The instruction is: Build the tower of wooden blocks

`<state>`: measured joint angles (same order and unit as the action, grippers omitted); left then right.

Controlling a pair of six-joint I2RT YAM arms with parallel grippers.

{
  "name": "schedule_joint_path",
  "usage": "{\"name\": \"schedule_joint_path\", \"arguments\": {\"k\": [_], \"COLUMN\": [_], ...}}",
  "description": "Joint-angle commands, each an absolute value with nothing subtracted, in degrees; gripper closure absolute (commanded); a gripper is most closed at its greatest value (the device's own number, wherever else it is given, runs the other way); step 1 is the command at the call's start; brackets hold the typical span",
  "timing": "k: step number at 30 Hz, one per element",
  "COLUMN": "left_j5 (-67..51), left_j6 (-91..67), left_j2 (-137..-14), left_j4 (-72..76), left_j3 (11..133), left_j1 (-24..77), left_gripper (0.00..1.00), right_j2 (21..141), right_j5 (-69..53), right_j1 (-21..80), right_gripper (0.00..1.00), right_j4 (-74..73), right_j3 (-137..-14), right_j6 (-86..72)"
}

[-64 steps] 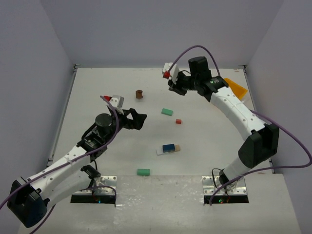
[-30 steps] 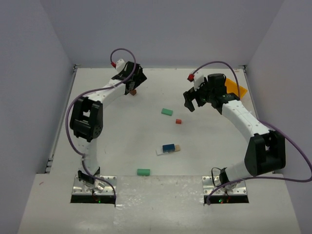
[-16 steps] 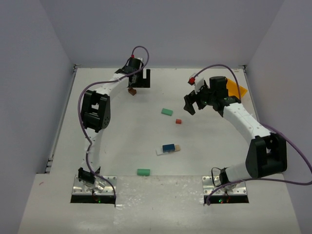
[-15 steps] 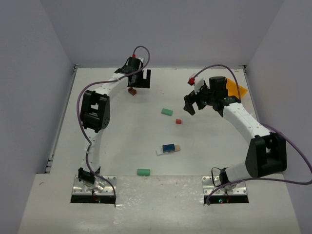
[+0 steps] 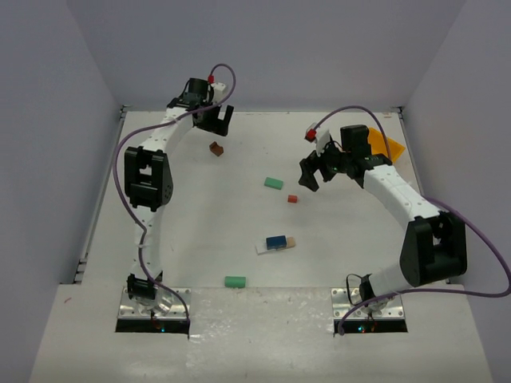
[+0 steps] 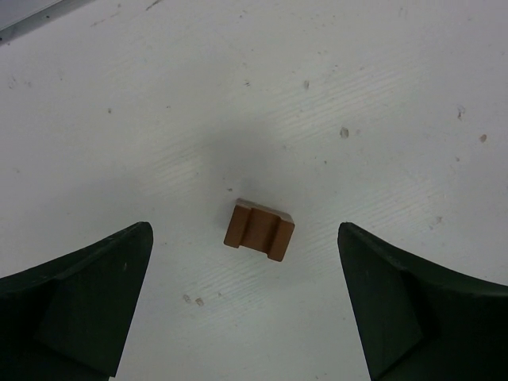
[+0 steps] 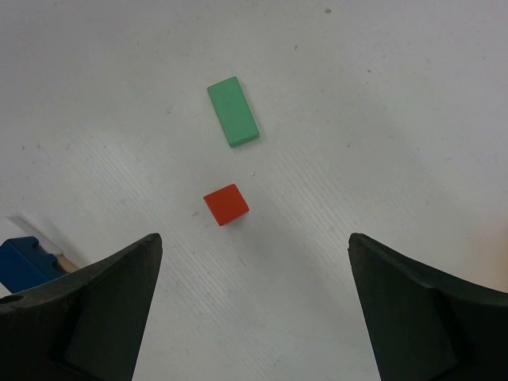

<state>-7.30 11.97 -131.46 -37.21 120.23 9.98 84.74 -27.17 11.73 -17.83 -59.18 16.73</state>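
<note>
Bin [image 5: 390,147], yellow-orange plastic, stands at the far right of the table [image 5: 200,231], partly hidden behind the right arm; its contents cannot be made out.

Tower pieces lie scattered on the white, lightly scuffed tabletop, none in the bin:
- 1 blue block [image 5: 278,240] rests on the pale plank [image 5: 262,250] near the table's middle.
- 1 green block [image 5: 274,183] lies flat beyond it, with 1 red cube [image 5: 292,199] just beside and apart.
- 1 more green block [image 5: 235,282] lies at the near edge, between the 2 arm bases.
- 1 brown notched block [image 6: 259,229] lies alone toward the far left.

Left gripper [image 5: 214,120] hangs over the far edge with its jaws spread wide and nothing between them; the brown block lies below the gap, untouched. Right gripper [image 5: 310,174] is likewise spread and holds nothing, poised above the red cube and the farther green block.

Pale grey-lilac walls enclose the table on 3 sides.
</note>
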Motion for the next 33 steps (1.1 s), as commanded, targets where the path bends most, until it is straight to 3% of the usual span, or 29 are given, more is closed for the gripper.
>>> {"name": "schedule_joint_path", "arguments": {"k": [1, 15, 25, 33], "left_j5": [-9.21, -10.45, -10.92, -10.81], "left_j6": [14.24, 13.76, 15.03, 15.82], "left_j2": [-135.22, -137.64, -139.15, -139.16], "left_j4": [-40.68, -42.15, -44.30, -45.33], "left_j3": [123.49, 124.72, 126.60, 126.50], "left_j1": [10.02, 9.76, 9.76, 9.84], "left_gripper": [0.00, 0.01, 0.28, 0.31], "right_j2": [85.41, 86.22, 86.92, 87.30], "right_j5": [-29.00, -29.18, -29.16, -28.94], "right_j1": [11.43, 11.43, 11.43, 11.40], "right_gripper": [0.01, 0.01, 0.01, 0.01], "right_j4": [-18.08, -18.50, -18.90, -19.75], "right_j3": [-62.29, -62.67, -63.28, -63.81], "right_j6": [17.67, 17.75, 17.67, 18.08]}}
